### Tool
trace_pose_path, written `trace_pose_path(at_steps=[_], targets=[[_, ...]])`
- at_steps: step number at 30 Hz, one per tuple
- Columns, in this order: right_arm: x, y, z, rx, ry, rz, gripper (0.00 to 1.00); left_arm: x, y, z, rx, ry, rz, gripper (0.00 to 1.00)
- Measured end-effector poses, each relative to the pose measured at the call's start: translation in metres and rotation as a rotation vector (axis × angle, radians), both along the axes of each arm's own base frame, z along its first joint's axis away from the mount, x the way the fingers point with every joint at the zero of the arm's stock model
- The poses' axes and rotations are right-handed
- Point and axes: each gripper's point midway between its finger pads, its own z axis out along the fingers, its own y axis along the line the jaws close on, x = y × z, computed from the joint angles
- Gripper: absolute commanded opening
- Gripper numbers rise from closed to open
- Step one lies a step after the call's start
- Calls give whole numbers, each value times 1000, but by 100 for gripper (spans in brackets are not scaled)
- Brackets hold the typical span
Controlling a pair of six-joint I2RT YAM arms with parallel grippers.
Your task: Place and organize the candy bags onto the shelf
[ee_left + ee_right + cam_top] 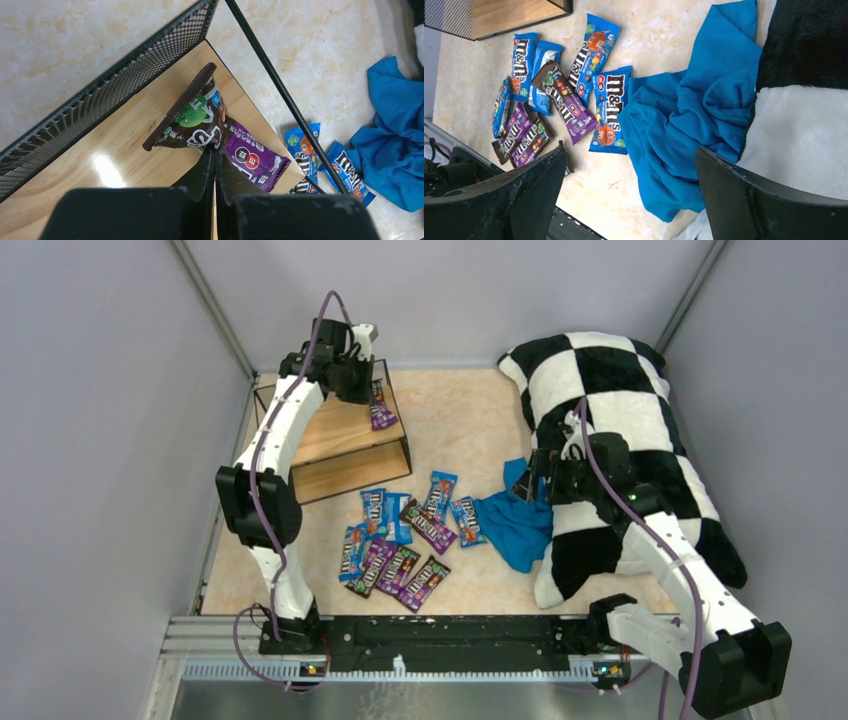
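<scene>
Left claw [214, 160] pinched on brown candy bag [192, 120] on the shelf [115, 150], right claw [631, 160] wide, empty, above blue cloth [684, 125]

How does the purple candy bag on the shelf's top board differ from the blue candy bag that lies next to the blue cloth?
The purple candy bag is purple; the blue candy bag is blue with an orange figure. The purple candy bag lies on the shelf; the blue candy bag lies on the table, against the blue cloth. Both are glossy packets, but only the blue one lies flat.
</scene>
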Motion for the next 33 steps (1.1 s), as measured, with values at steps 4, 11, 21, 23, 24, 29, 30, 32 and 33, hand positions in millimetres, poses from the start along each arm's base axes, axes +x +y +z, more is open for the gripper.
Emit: trace_pose_path(at_steps=[4, 11, 21, 23, 24, 29, 30, 32, 33], targets=[[0, 0, -1, -1, 3, 0, 99, 6, -1, -2, -36, 15, 14, 7], [1, 0, -2, -1, 5, 0, 99, 7, -8, -4, -92, 44, 7, 13], [1, 0, -1, 0, 5, 1, 99, 10, -13, 2, -129, 51, 12, 14], [1, 0, -1, 0, 5, 1, 99, 10, -13, 1, -135, 59, 21, 13], [1, 0, -1, 0, 4, 1, 99, 10, -12, 0, -139, 65, 27, 13], [2, 1, -2, 3, 4, 4, 99, 9, -11, 0, -158, 83, 57, 12], [2, 2, -2, 3, 6, 5, 99, 9, -11, 0, -161, 86, 60, 13], [2, 2, -2, 3, 7, 6, 99, 9, -11, 0, -166, 89, 66, 14], [2, 2, -2, 3, 7, 6, 99, 9, -11, 0, -171, 92, 70, 16]])
